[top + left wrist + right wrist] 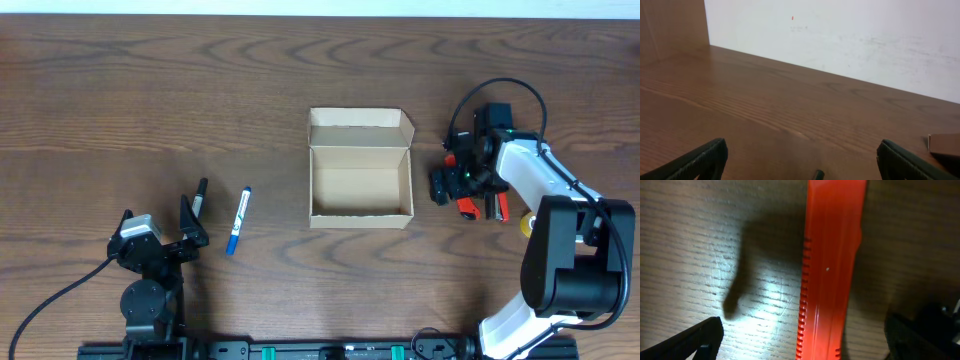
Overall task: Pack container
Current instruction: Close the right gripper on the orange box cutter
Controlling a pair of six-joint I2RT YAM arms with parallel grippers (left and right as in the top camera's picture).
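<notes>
The container [360, 212] is a tan cardboard box in the middle of the table, open and empty, its flap lid standing at the back. One corner of it shows in the left wrist view [945, 145]. A blue marker [238, 220] and a black marker [199, 197] lie to its left. My left gripper [158, 222] is open and empty near the front edge, with the black marker on the table below it. My right gripper [452, 185] is open, low over a red ridged tool [832, 255] that lies between its fingers [805, 340].
In the overhead view the red tool [466, 207] lies right of the box, next to a second red-orange item [500, 207] and a yellow item [527, 225]. A white wall [840, 35] stands behind the table's far edge.
</notes>
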